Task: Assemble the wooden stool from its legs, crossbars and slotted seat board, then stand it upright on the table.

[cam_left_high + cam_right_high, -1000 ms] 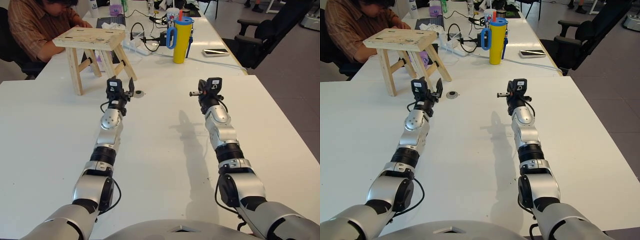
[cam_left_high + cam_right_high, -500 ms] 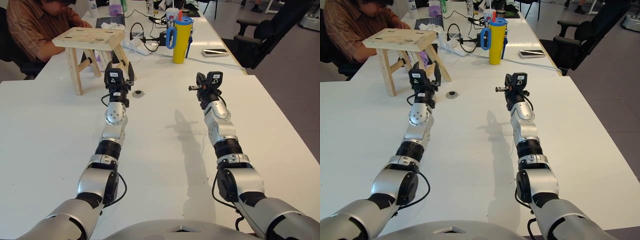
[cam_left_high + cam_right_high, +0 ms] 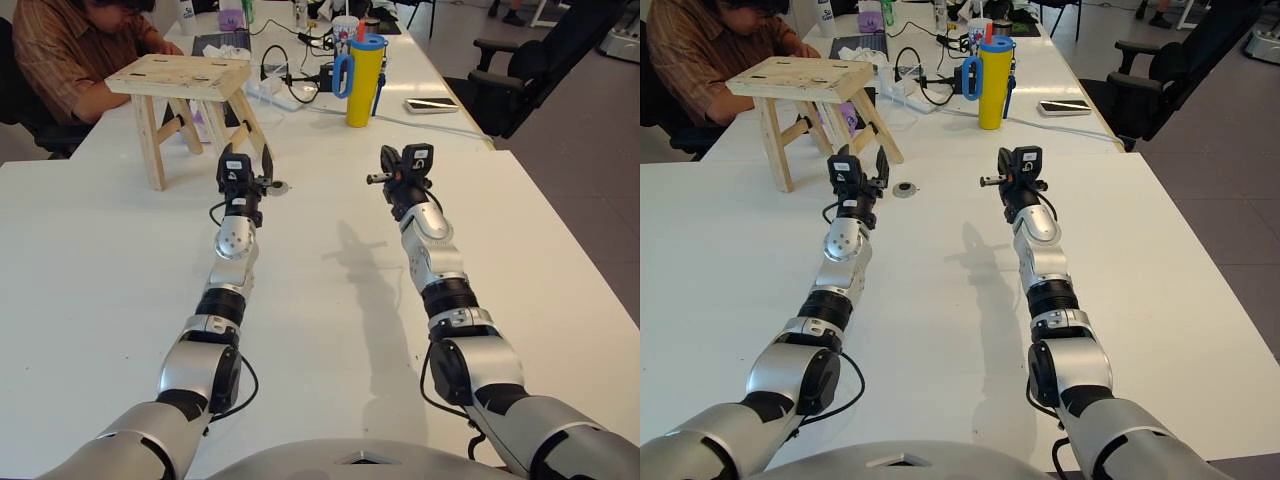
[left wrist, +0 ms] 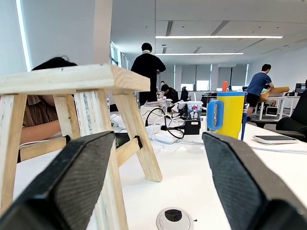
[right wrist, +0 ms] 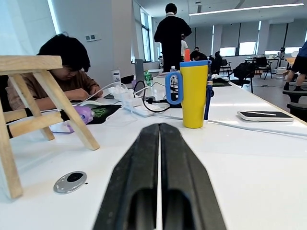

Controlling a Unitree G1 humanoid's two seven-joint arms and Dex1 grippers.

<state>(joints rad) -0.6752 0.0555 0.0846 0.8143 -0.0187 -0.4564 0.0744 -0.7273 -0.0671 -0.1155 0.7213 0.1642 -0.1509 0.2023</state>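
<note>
The right hand has crept toward the far edge since a second ago, sliding left as well.
The left hand [image 3: 862,166] hangs with its fingers spread wide and empty, just beside the stool's [image 3: 180,75] nearest leg. A small round metal disc [image 3: 277,186] lies on the bench [image 3: 320,300] next to it. The right hand [image 5: 160,163] has its fingers pressed together on nothing, near the middle of the far edge. The stool stands upright, fully assembled, near the far left corner, and a yellow mug [image 3: 365,80] stands beyond.
</note>
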